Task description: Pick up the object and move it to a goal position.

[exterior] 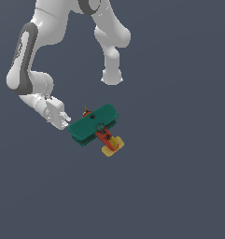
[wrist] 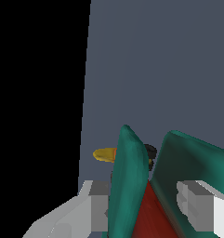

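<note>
We see the white gripper [wrist: 146, 209] at mid-left — jaws open across the green-winged, red-bodied toy biplane [exterior: 94, 125], wings running lengthwise away.

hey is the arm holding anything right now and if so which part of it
Apparently not yet: the end effector has a finger on either side of the toy biplane, at its stacked green wings. Firm contact cannot be confirmed.

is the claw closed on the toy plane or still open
Still open. The claw straddles the toy plane's wing end; contact isn't clear.
</note>
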{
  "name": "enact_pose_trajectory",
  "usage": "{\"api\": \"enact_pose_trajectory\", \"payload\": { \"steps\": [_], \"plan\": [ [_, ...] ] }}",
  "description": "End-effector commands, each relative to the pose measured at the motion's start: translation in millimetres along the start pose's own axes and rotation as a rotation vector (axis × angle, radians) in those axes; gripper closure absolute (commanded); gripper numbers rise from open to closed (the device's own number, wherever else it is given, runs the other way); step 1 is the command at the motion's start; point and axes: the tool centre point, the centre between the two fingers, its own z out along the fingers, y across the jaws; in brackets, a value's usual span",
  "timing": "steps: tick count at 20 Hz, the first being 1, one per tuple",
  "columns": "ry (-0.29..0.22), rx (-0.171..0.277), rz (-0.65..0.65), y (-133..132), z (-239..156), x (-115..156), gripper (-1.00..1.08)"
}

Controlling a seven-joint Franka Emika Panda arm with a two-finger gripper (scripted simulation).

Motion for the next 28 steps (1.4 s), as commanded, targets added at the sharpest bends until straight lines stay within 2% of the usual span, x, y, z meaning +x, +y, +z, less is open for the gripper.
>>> {"api": "enact_pose_trajectory", "payload": {
  "steps": [1,12,13,28],
  "plan": [
    [0.000,0.000,0.000,0,0,0,-0.20],
    [0.002,0.001,0.000,0,35,-1,-0.20],
    [0.002,0.001,0.000,0,35,-1,1.08],
    [0.003,0.002,-0.001,-7,33,-1,1.08]
  ]
}}
